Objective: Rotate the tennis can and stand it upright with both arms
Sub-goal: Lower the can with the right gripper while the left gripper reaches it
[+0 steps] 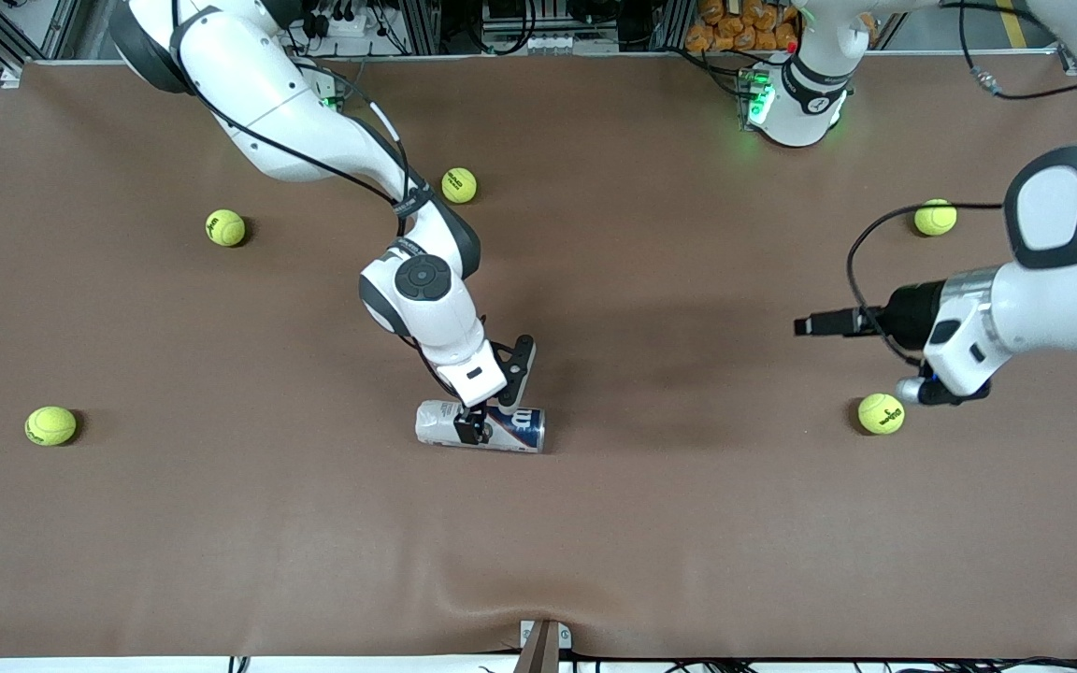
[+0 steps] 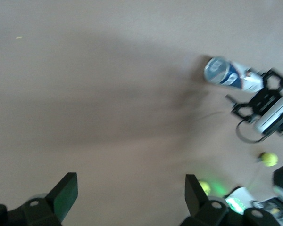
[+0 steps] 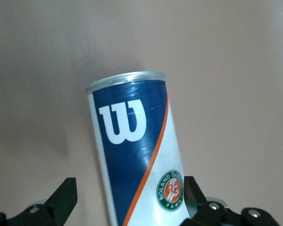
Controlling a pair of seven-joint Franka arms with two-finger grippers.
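My right pincer (image 1: 477, 419) straddles lying tennis can (image 1: 480, 426), not clamped; close mid-body squarely. Left pincer (image 2: 127, 197) waits wide above counter (image 1: 688, 523).

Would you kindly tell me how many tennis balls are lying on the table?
5 yellow-green tennis balls: two toward the left arm's end, three toward the right arm's end. The arms may hide others.

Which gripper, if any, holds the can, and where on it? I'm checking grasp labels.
The right gripper straddles the lying tennis can near mid-length; it is not gripping it. The left gripper is open, empty.
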